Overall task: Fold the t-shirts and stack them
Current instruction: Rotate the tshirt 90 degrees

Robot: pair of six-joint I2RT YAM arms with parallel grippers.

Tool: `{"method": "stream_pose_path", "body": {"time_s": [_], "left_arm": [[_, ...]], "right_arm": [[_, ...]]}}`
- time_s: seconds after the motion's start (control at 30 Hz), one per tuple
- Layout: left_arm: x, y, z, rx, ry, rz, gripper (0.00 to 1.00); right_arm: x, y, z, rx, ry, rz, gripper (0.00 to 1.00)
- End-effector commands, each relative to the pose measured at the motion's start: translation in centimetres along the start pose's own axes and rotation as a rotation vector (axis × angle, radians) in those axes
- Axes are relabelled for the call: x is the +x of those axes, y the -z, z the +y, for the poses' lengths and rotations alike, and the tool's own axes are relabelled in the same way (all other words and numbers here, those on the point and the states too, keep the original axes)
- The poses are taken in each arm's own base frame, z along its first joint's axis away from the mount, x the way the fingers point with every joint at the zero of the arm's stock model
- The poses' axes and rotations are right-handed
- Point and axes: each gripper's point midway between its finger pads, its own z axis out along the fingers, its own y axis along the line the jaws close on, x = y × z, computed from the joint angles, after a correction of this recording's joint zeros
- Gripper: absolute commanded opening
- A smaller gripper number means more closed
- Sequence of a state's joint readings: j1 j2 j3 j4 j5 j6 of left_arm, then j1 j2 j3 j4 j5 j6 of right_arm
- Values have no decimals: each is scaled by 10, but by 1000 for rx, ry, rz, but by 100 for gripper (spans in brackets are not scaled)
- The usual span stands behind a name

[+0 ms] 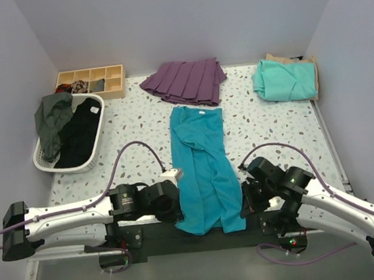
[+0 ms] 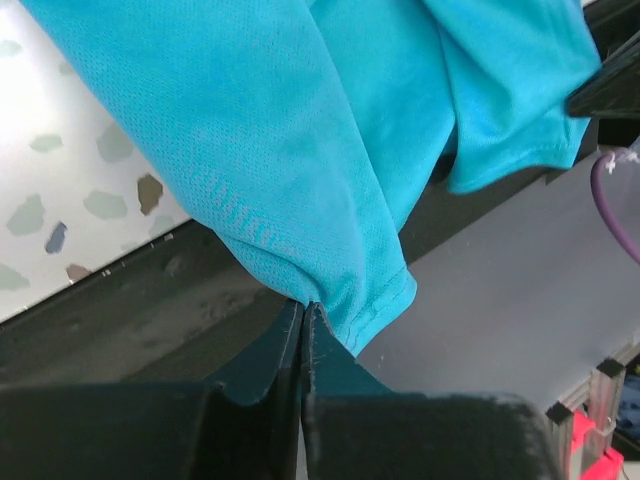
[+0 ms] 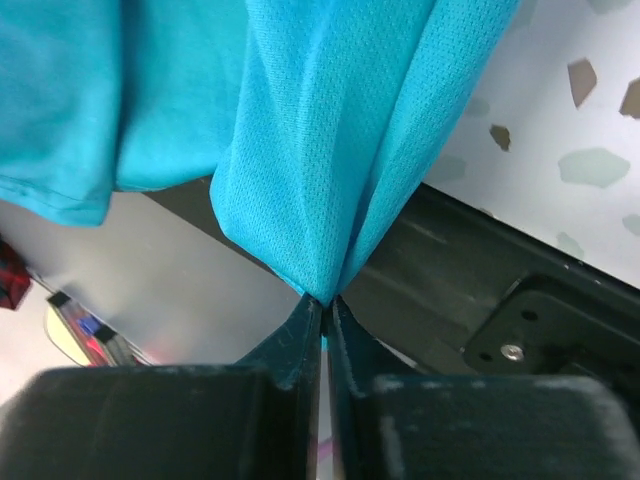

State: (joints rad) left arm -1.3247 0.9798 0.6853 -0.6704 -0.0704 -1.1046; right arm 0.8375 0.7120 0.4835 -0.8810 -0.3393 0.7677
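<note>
A teal-blue t-shirt (image 1: 204, 165) lies lengthwise down the middle of the table, folded narrow, its hem hanging over the near edge. My left gripper (image 1: 179, 216) is shut on the hem's left corner (image 2: 330, 290). My right gripper (image 1: 245, 209) is shut on the hem's right corner (image 3: 320, 270). In both wrist views the jaws are pressed together with cloth pinched at their tips. A mint-green t-shirt (image 1: 285, 80) lies folded at the back right, on top of a tan box or tray of which only an edge shows.
A purple pleated garment (image 1: 185, 82) lies at the back centre. A white basket (image 1: 98, 161) with dark clothes stands at the left, a wooden compartment box (image 1: 91, 82) behind it. The black base rail (image 1: 150, 234) runs along the near edge.
</note>
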Motion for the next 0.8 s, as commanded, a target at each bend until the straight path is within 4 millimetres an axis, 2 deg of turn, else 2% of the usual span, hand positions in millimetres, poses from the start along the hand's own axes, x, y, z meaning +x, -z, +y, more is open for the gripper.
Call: {"method": "stream_pose_path", "body": {"time_s": [0.0, 0.03, 0.07, 0.1, 0.13, 0.2, 0.23, 0.3, 0.33, 0.37, 0.4, 0.43, 0.47, 0.5, 0.53, 0.57, 0.6, 0.63, 0.67, 0.7, 0.73, 0.77], "left_arm": [[20, 3, -3, 15, -10, 113, 19], [28, -3, 5, -6, -19, 141, 32], [31, -7, 12, -31, -15, 146, 41], [32, -11, 20, -69, -14, 145, 42], [26, -13, 29, -118, -13, 105, 44], [9, -9, 35, -170, 0, 25, 51], [-10, -3, 32, -184, 1, -62, 52], [-35, 6, 28, -195, -3, -170, 59], [-61, 14, 24, -212, 5, -278, 61], [-75, 18, 24, -230, -4, -326, 63], [-97, 20, 32, -266, 25, -382, 64], [-120, 19, 26, -233, 44, -437, 64], [-135, 17, 30, -239, 4, -457, 64], [-156, 11, 42, -264, 33, -488, 64], [-178, 11, 31, -216, 36, -542, 64], [-191, 9, 31, -221, -3, -568, 64], [-204, -1, 37, -248, -7, -574, 64], [-226, 0, 23, -203, -12, -619, 64], [-237, -4, 22, -204, -37, -625, 64], [-254, -16, 27, -212, -26, -632, 64], [-266, -20, 15, -159, -45, -634, 64], [-275, -26, 15, -152, -68, -638, 64]], "right_arm": [[13, 7, -2, 15, 17, 72, 25], [12, 5, -4, 23, 19, 69, 31], [8, 5, -6, 45, 21, 53, 32], [5, 6, -10, 75, 17, 36, 36], [-5, 7, -18, 133, 21, -14, 47], [-22, 17, -18, 178, 32, -87, 58], [-29, 19, -18, 202, 34, -113, 62], [-58, 28, -14, 238, 49, -234, 62], [-71, 31, -13, 257, 56, -290, 63], [-91, 37, -16, 314, 56, -371, 63], [-108, 39, -8, 306, 66, -432, 63], [-122, 42, -5, 311, 67, -483, 63], [-136, 40, 0, 324, 79, -500, 63], [-155, 47, 3, 345, 69, -560, 63], [-166, 50, 7, 357, 64, -577, 63], [-182, 59, 21, 340, 74, -619, 63], [-190, 51, 26, 348, 50, -601, 63], [-198, 50, 39, 312, 58, -592, 64], [-211, 57, 56, 277, 88, -619, 66], [-219, 52, 51, 327, 86, -615, 67], [-234, 58, 43, 369, 64, -669, 67], [-241, 52, 44, 340, 69, -656, 67]]}}
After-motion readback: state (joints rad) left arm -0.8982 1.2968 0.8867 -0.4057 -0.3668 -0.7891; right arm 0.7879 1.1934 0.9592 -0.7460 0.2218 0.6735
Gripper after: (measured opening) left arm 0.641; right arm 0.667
